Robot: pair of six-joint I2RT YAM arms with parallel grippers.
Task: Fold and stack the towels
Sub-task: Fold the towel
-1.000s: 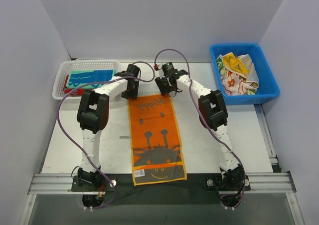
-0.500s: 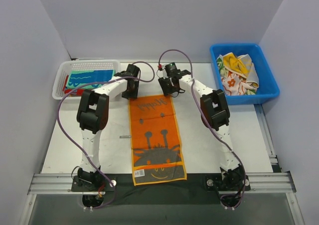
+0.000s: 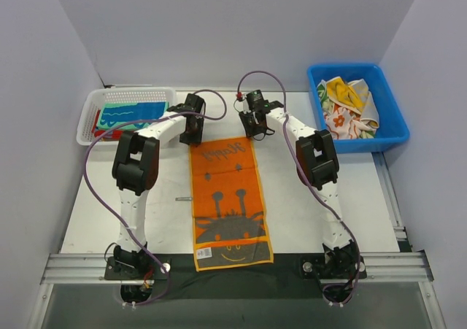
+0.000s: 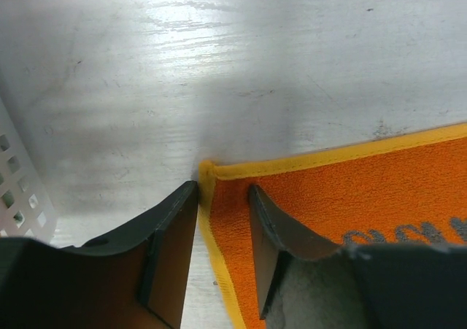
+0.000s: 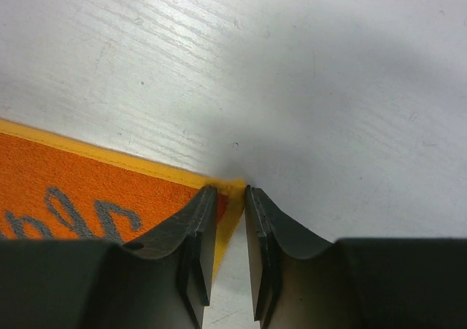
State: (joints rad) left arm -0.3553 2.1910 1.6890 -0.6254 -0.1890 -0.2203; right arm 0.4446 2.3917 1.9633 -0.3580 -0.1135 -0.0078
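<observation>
Spread flat on the white table (image 3: pixel 109 198), the orange towel (image 3: pixel 228 201): far edge at both sets of fingertips, the rest running back toward the bases. Right of the right gripper (image 5: pixel 230 190), a blue bin (image 3: pixel 365 146) of crumpled towels (image 3: pixel 346 110); left of the left gripper (image 4: pixel 222 190), a white basket (image 3: pixel 135 94). Left jaws apart, straddling the towel's far left corner. Right jaws nearly together around the far right corner; cannot tell whether pinched.

Matt, napped orange cloth towel (image 4: pixel 350 198) on a smooth, glossy, faintly scratched white table (image 4: pixel 219 52).
</observation>
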